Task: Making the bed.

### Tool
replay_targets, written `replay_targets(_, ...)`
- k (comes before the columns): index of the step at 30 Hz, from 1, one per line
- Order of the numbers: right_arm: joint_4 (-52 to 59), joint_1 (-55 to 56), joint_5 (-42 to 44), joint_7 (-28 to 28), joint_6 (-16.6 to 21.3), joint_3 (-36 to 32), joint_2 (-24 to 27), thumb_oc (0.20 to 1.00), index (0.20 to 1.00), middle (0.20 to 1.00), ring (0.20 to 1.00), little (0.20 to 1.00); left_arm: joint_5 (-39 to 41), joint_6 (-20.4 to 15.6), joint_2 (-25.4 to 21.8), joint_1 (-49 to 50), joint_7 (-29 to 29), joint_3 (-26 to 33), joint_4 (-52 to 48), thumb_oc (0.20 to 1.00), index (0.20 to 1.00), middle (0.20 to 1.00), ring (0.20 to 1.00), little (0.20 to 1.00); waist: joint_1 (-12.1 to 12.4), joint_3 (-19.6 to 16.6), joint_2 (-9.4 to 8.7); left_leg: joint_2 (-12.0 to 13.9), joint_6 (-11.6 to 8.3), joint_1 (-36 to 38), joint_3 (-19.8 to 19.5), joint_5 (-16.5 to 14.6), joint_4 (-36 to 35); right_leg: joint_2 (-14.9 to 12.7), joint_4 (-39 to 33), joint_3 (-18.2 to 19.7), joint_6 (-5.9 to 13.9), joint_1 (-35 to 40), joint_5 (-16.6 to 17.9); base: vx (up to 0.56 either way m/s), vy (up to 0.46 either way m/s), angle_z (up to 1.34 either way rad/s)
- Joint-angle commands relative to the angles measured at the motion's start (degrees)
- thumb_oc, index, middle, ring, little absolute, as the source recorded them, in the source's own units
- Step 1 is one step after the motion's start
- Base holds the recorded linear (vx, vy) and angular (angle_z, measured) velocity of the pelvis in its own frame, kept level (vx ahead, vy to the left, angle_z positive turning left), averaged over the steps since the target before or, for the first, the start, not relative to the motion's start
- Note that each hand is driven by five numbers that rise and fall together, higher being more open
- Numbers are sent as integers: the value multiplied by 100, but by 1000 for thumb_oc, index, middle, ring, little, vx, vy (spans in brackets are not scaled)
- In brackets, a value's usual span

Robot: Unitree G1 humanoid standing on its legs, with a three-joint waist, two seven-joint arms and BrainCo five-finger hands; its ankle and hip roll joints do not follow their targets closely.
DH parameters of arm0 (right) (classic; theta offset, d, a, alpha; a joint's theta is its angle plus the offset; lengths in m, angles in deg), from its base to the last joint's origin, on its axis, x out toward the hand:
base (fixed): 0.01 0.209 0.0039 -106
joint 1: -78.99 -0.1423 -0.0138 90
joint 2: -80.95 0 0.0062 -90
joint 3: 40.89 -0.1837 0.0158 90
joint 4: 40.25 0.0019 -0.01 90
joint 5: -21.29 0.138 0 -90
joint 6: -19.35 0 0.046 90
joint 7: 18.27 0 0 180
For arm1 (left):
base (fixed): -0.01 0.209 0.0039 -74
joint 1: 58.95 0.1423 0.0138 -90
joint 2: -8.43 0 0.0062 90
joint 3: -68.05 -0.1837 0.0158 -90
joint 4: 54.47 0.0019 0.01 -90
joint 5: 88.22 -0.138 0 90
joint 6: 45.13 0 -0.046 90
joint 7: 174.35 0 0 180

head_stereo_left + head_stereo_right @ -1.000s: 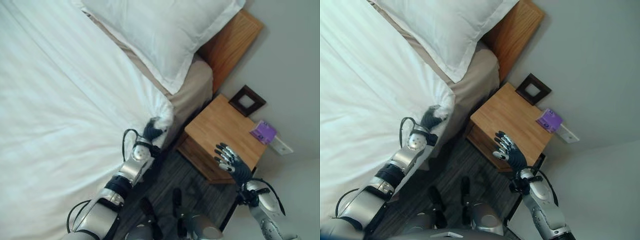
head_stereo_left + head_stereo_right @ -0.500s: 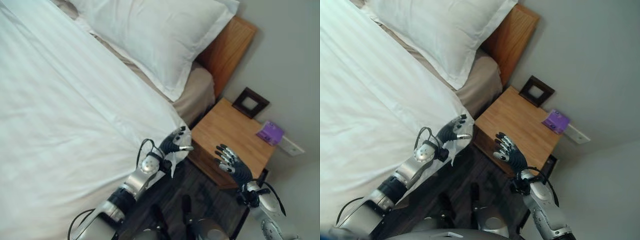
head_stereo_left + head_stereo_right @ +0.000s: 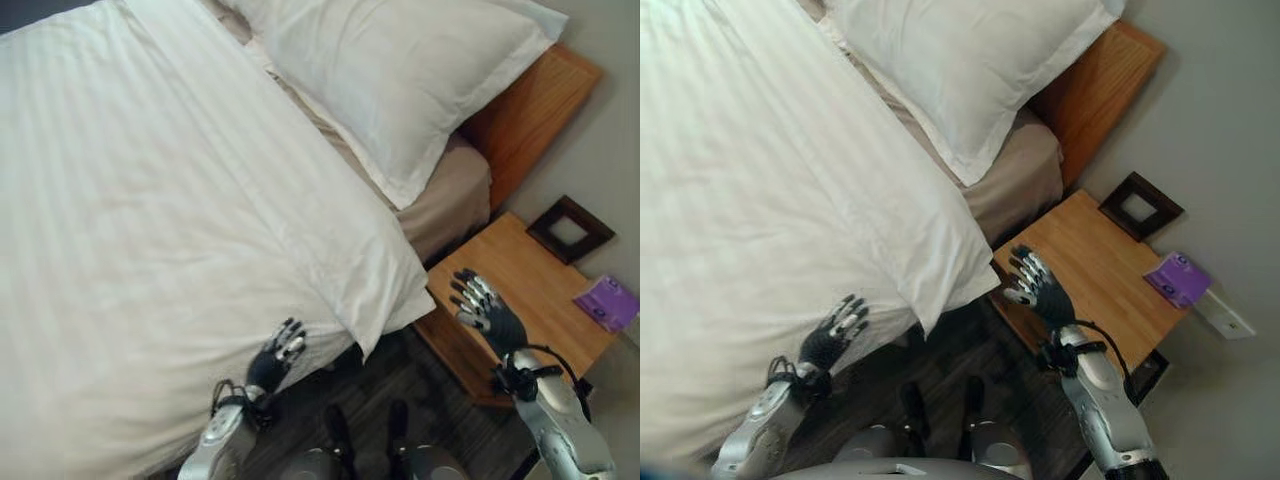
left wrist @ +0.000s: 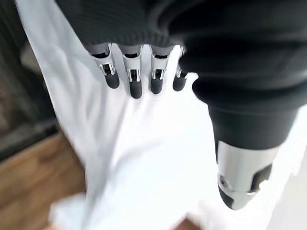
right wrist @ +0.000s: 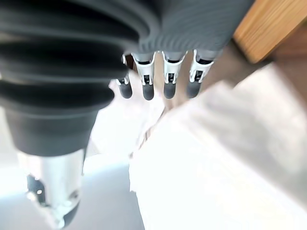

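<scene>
Two hands [image 3: 278, 356] [image 3: 485, 310] spread, duvet [image 3: 180, 230] corner [image 3: 375, 330] pointing toward nightstand [image 3: 530, 290]

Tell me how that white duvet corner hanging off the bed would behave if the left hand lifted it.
The duvet corner droops past the mattress, so probably floppy. Its soft creases suggest it would fold rather than hold shape. The open left hand might slip on smooth fabric.

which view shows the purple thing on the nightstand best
The right eye view: the purple item lies whole on the nightstand, clear of the frame's edge. The left eye view has it at the right edge, partly cut off. In the wrist views I cannot make it out.
</scene>
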Motion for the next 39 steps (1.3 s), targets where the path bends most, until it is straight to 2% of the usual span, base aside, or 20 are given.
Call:
replay_targets(1, 0, -819, 68, -69, 318, 194, -256, 1000, 1000, 1000, 1000, 1000, 367, -340, -185, -426, -73, 154, -186, 1000, 1000, 1000, 1000, 1000, 266, 190, -164, -143, -32, 200, -643, -308, 35, -291, 145, -211, 295, 446, -406, -55, 1, 21)
replay_targets(4, -195, -1637, 169, 26, 302, 676, -399, 1000, 1000, 1000, 1000, 1000, 428, -395, -117, -464, -184, 233, -275, 1000, 1000, 1000, 1000, 1000, 500, 304, -138, -170, -35, 104, -750, -264, 35, -312, 102, -353, 288, 436, -375, -58, 0, 32)
replay_targets(5, -271, -1967, 251, 45, 296, 885, -479, 341, 341, 341, 341, 341, 422, -409, -131, -497, -216, 189, -290, 1000, 1000, 1000, 1000, 1000, 567, 328, -123, -171, -34, 63, -779, -248, 35, -313, 101, -392, 280, 414, -368, -45, 7, 34)
replay_targets(6, -414, -2323, 299, 116, 292, 1038, -573, 200, 200, 200, 200, 200, 414, -396, -137, -548, -257, 107, -273, 1000, 1000, 1000, 1000, 1000, 648, 361, -109, -174, -33, 36, -799, -236, 35, -315, 101, -411, 276, 396, -363, -38, 11, 29)
replay_targets(10, -860, -3072, 644, 263, 293, 1334, -955, 200, 200, 200, 200, 200, 432, -346, -168, -624, -273, -121, -277, 1000, 1000, 1000, 1000, 1000, 830, 397, -61, -180, -29, -39, -848, -194, 35, -318, 100, -476, 257, 349, -357, -10, 10, 6)
replay_targets(12, -1411, -3623, 1058, 519, 324, 1500, -1234, 200, 200, 200, 200, 200, 489, -347, -257, -756, -321, -363, -312, 1000, 1000, 1000, 1000, 1000, 952, 448, -43, -180, -41, -108, -878, -162, 35, -306, 100, -489, 236, 301, -342, -8, 12, 13)
replay_targets(16, -1865, -3844, 1293, 583, 279, 1604, -1334, 200, 200, 200, 200, 200, 539, -372, -281, -900, -342, -493, -301, 1000, 1000, 1000, 1000, 1000, 1038, 519, -42, -173, -57, -182, -893, -131, 35, -297, 100, -519, 217, 241, -336, -4, 5, 12)
replay_targets(19, -2640, -3774, 1632, 652, 217, 1423, -1468, 200, 200, 200, 200, 200, 560, -356, -292, -961, -330, -603, -287, 1000, 1000, 1000, 1000, 1000, 1138, 591, 22, -187, -69, -279, -951, -111, 35, -306, 100, -601, 218, 188, -342, 11, 9, 3)
replay_targets(25, -3198, -3209, 1800, 524, 75, 1114, -1519, 200, 200, 200, 200, 200, 611, -394, -224, -974, -285, -472, -258, 1000, 1000, 1000, 1000, 1000, 1168, 655, 109, -193, -120, -359, -978, -134, 35, -332, 104, -671, 273, 143, -372, 32, 15, 4)
replay_targets(30, -3493, -3229, 2258, 333, 81, 723, -1479, 200, 200, 200, 200, 200, 767, -481, -119, -902, -232, -295, -227, 1000, 1000, 1000, 1000, 1000, 1219, 708, 103, -121, -152, -442, -708, -153, 35, -288, 100, -600, 293, -50, -296, 26, 1, -17)
replay_targets(33, -3533, -3393, 2599, 314, 211, 558, -1496, 200, 200, 200, 200, 200, 826, -487, -81, -864, -239, -347, -213, 1000, 1000, 1000, 1000, 1000, 1221, 720, 113, -85, -174, -427, -586, -168, 35, -279, 100, -578, 294, -85, -299, 40, -19, -20)
replay_targets(35, -3687, -3513, 2706, 341, 256, 520, -1519, 200, 200, 200, 200, 200, 853, -482, -87, -838, -246, -421, -262, 1000, 1000, 1000, 1000, 1000, 1227, 735, 143, -74, -184, -423, -528, -180, 35, -282, 100, -569, 298, -109, -295, 48, -20, -25)
replay_targets(36, -4203, -3613, 2822, 409, 265, 380, -1548, 200, 200, 200, 200, 200, 874, -463, -108, -877, -215, -545, -266, 1000, 1000, 1000, 1000, 1000, 1209, 759, 222, -68, -206, -414, -477, -193, 35, -303, 100, -570, 315, -112, -302, 56, -26, -22)
replay_targets(39, -4788, -3642, 2925, 433, 237, 188, -1515, 200, 200, 200, 200, 200, 898, -443, -106, -910, -185, -598, -209, 1000, 1000, 1000, 1000, 1000, 1201, 757, 313, -81, -210, -433, -480, -185, 35, -325, 100, -592, 313, -130, -308, 43, -15, -7)
